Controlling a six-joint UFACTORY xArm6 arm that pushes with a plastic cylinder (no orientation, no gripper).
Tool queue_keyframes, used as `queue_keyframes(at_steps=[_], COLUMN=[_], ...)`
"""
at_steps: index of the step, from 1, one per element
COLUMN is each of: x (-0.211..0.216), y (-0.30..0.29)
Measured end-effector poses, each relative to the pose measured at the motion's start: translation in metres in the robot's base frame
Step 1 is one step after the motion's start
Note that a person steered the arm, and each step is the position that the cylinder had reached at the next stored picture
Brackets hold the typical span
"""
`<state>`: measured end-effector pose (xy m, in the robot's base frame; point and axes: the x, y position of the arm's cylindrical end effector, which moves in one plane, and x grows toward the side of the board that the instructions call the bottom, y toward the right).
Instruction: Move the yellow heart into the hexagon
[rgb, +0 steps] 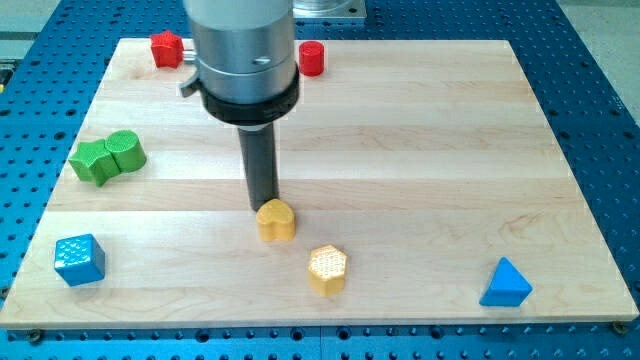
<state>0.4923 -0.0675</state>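
Item: my tip (263, 207), a bare rod with no jaws and gripping nothing, is touching the far-left edge of the yellow heart (276, 221). The yellow hexagon (327, 269) is sitting near-right, close. Risk: the off-centre contact is likely spinning the heart past it.

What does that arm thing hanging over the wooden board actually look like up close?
It is a smooth silver-grey metal cylinder with a small hole in its side, ringed below by a thick black collar. A straight dark rod sticks out underneath, ending in my tip. No cables, markings or hand show.
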Motion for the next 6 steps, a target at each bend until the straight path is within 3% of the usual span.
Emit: queue_keyframes(at_steps=[1, 4, 5, 6], x=[0.014, 0.045, 0.034, 0.004], y=[-0.030, 0.038, 0.050, 0.102])
